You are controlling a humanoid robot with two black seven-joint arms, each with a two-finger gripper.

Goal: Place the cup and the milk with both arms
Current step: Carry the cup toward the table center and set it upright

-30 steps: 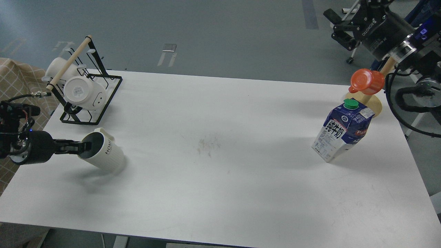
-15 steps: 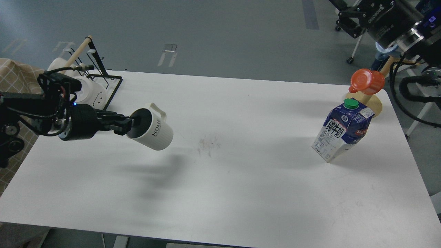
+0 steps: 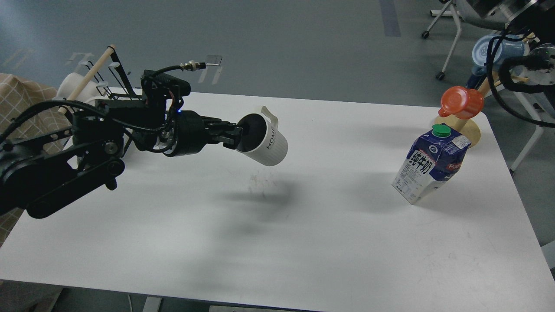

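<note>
My left gripper [image 3: 236, 135] is shut on the rim of a white ribbed cup [image 3: 265, 141] marked HOME. It holds the cup tilted on its side in the air above the middle of the white table [image 3: 303, 234]. The milk carton [image 3: 430, 162], blue and white with a green cap, stands upright at the right side of the table. My right arm [image 3: 516, 39] shows only at the top right corner; its gripper is out of view.
A black wire cup rack [image 3: 117, 78] with a wooden bar and white cups stands at the back left, partly behind my left arm. An orange cup [image 3: 462, 102] hangs on a wooden stand [image 3: 470, 130] behind the milk carton. A wheeled chair base [image 3: 442, 26] is beyond the table.
My left arm has lifted the cup off the table at the left and carried it right and farther back, to above the middle. My right arm has pulled up and out of view.
</note>
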